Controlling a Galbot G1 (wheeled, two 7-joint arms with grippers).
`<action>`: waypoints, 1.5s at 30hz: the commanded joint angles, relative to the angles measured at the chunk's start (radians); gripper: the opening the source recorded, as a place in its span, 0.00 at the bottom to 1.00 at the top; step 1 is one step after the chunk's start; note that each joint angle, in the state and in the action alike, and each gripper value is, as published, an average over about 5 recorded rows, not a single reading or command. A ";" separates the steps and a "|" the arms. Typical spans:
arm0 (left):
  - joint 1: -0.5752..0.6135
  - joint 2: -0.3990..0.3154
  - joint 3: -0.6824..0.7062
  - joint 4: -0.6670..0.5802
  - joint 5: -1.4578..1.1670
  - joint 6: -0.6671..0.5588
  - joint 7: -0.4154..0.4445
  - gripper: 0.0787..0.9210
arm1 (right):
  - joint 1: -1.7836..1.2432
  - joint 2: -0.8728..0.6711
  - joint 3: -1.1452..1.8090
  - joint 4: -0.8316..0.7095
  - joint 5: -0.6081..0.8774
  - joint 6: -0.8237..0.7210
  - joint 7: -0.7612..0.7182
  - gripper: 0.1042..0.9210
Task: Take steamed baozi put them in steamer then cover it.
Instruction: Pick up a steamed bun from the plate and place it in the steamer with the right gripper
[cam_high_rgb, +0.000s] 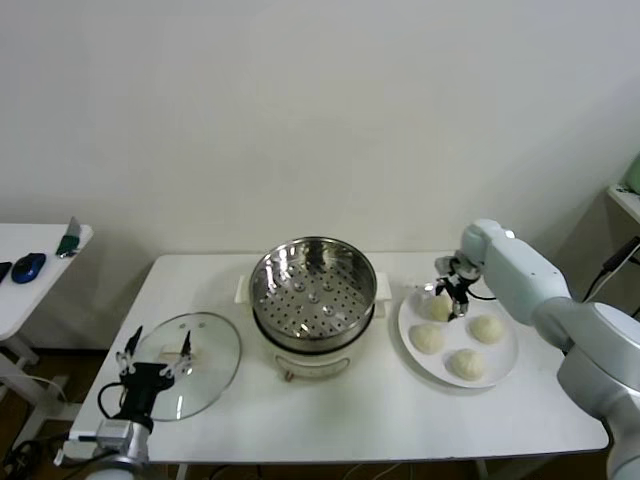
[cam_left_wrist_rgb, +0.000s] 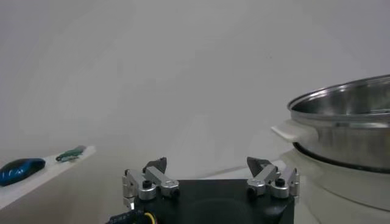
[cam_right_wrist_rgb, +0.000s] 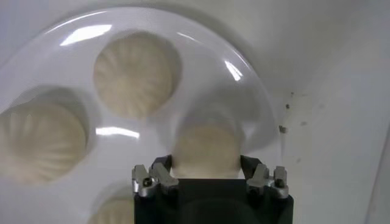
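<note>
Four cream-white baozi lie on a white plate (cam_high_rgb: 508, 372) right of the steamer. My right gripper (cam_high_rgb: 451, 299) is low over the plate's far left side, its fingers open on both sides of one baozi (cam_right_wrist_rgb: 204, 149); the gripper (cam_right_wrist_rgb: 205, 163) shows the same in the right wrist view. The other three baozi (cam_high_rgb: 487, 328), (cam_high_rgb: 428, 338), (cam_high_rgb: 467, 363) lie loose. The steel steamer (cam_high_rgb: 312, 285) stands uncovered and empty on its white pot base at the table's middle. The glass cover (cam_high_rgb: 205, 372) lies flat at the front left. My left gripper (cam_high_rgb: 158, 350) is open and empty above it.
A side table at the far left holds a blue mouse (cam_high_rgb: 28, 266) and a green item (cam_high_rgb: 68, 243). The steamer rim (cam_left_wrist_rgb: 347, 112) is close to the left gripper (cam_left_wrist_rgb: 207, 163) on its right. A white wall stands behind the table.
</note>
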 joint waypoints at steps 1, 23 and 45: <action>0.003 -0.001 0.001 -0.004 0.000 -0.001 0.001 0.88 | 0.120 -0.096 -0.183 0.226 0.126 -0.001 -0.021 0.77; 0.038 0.004 -0.001 -0.038 0.004 -0.003 0.000 0.88 | 0.580 0.128 -0.476 0.590 0.122 0.347 0.009 0.78; 0.050 0.021 -0.007 -0.062 -0.002 0.003 0.000 0.88 | 0.288 0.369 -0.374 0.396 -0.235 0.468 0.094 0.78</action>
